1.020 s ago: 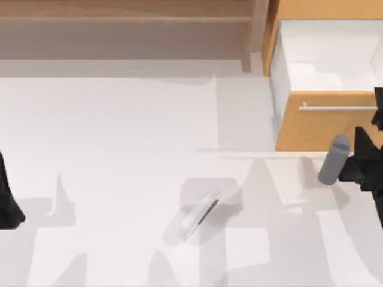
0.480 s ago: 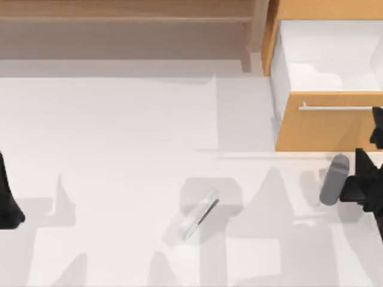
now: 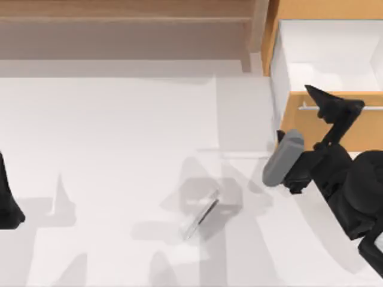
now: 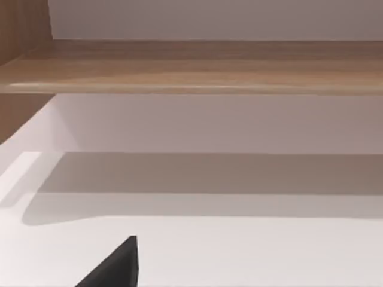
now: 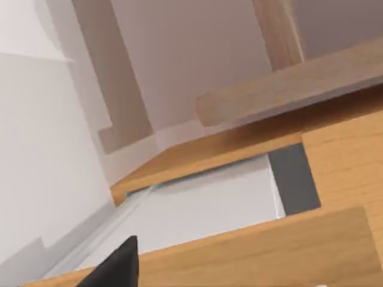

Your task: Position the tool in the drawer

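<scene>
The tool (image 3: 200,216), a slim silvery piece with a dark edge, lies at a slant on the white table a little right of the middle. The drawer (image 3: 320,127) stands pulled open at the back right. It has an orange-brown front, a thin silver bar handle (image 3: 371,108) and a white interior (image 3: 329,54). My right gripper (image 3: 332,105) hovers over the drawer front by the handle, far right of and behind the tool. The right wrist view looks down at the drawer's white inside (image 5: 203,209). My left gripper (image 3: 7,203) is parked at the table's left edge.
A paler wooden shelf unit (image 3: 125,27) runs along the back, and its board (image 4: 191,66) shows in the left wrist view. A thick matte grey cylinder (image 3: 283,157) juts from my right arm, just left of the drawer's front corner. White table lies around the tool.
My right arm has swung in from the right edge, leftward and toward the back. Its gripper now sits over the drawer front. The grey cylinder moved left with it. The tool stayed put.
</scene>
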`<control>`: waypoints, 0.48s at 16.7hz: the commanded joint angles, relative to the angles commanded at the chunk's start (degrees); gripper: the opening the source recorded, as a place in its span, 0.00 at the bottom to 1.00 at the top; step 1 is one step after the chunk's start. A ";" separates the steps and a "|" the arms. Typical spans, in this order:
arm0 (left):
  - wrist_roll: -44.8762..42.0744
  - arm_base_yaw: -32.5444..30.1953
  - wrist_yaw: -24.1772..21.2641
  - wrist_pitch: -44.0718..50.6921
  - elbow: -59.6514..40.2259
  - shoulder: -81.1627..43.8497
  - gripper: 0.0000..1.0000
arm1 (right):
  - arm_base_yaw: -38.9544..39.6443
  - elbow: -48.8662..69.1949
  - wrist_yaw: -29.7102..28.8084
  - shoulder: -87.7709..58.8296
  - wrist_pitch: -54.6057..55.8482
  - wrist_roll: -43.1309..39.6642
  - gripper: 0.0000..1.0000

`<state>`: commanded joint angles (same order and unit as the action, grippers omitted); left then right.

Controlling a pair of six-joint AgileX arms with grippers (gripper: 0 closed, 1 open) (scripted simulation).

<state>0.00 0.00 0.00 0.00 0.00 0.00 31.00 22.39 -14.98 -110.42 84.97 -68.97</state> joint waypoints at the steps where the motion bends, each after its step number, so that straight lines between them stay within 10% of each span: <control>1: 0.00 0.00 0.00 0.00 0.00 0.00 1.00 | 1.67 2.67 1.20 0.69 -4.14 4.73 1.00; 8: 0.00 0.00 0.00 0.00 0.00 0.00 1.00 | 10.60 25.23 8.56 0.86 -43.67 46.60 1.00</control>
<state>0.00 0.00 0.00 0.00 0.00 0.00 41.60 47.62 -6.42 -109.57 41.30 -22.37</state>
